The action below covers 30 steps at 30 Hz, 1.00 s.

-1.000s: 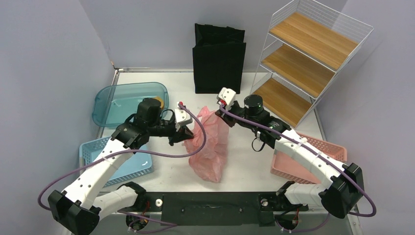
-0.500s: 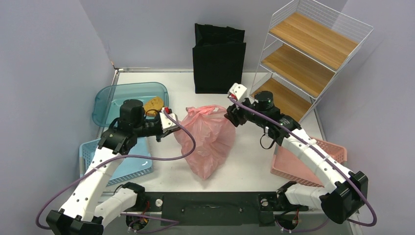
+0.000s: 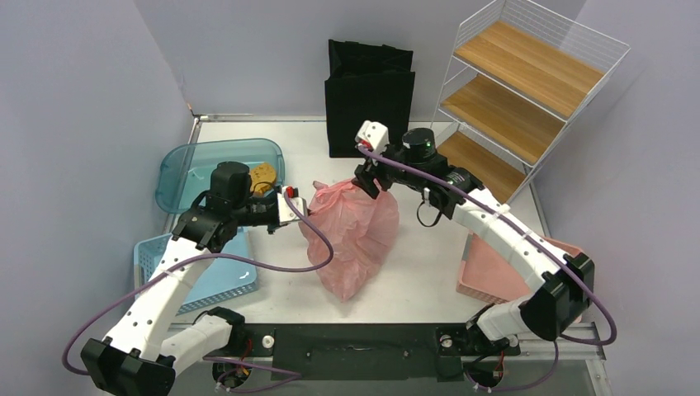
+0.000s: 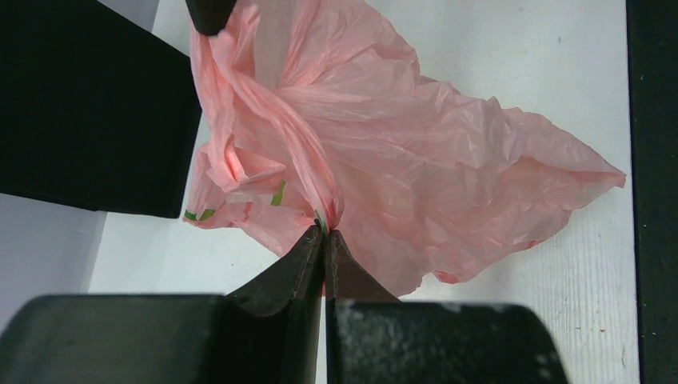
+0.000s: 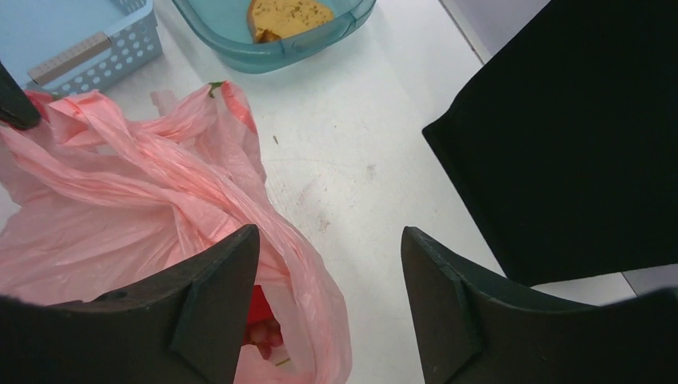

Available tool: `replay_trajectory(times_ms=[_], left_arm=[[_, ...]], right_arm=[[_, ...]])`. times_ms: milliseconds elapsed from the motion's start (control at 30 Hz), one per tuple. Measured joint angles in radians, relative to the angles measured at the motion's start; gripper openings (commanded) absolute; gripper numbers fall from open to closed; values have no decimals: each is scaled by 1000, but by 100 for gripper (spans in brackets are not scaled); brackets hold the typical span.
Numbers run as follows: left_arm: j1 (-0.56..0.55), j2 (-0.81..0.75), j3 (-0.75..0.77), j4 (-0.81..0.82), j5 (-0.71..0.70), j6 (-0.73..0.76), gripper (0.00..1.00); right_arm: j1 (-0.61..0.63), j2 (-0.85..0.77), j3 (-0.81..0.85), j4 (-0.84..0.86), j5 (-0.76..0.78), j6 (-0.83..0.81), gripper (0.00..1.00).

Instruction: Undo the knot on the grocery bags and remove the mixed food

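Note:
One pink grocery bag stands crumpled in the middle of the table. My left gripper is shut on a twisted strand of its handle at the bag's upper left, which the left wrist view shows pinched at the tips of the left gripper. My right gripper hangs open over the bag's upper right edge. In the right wrist view the right gripper holds nothing, its left finger resting against the plastic. Red food shows through the bag's mouth. I cannot make out the knot among the bunched handles.
A black fabric tote stands just behind the bag, with a wire shelf with wooden boards at the back right. A teal tub holding a brown piece and a blue basket lie on the left. A pink basket lies on the right.
My right gripper has opened, let go of the bag and shifted back toward the tote. The left gripper keeps its pinch, and the bag has spread wider.

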Motion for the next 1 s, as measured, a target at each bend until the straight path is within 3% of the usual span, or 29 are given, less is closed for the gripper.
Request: replay_trajectory(times_ms=[333, 433, 500, 667, 833, 900, 1000], left_arm=[[6, -9, 10, 38, -38, -46, 0], [38, -20, 10, 120, -68, -135, 0], [65, -24, 10, 191, -85, -214, 0], [100, -20, 4, 367, -139, -407, 0], [168, -1, -1, 509, -132, -550, 0], [202, 0, 0, 527, -90, -562, 0], [220, -13, 14, 413, 13, -410, 0]], right_arm=[[-8, 140, 62, -164, -41, -125, 37], [-32, 142, 74, -196, -44, -145, 11], [-57, 140, 80, -204, -43, -160, 1], [-110, 139, 92, -227, -32, -150, 0], [-169, 136, 154, -209, -32, -21, 0], [-198, 124, 166, -171, -33, 53, 0], [-234, 78, 149, -109, -38, 160, 0]])
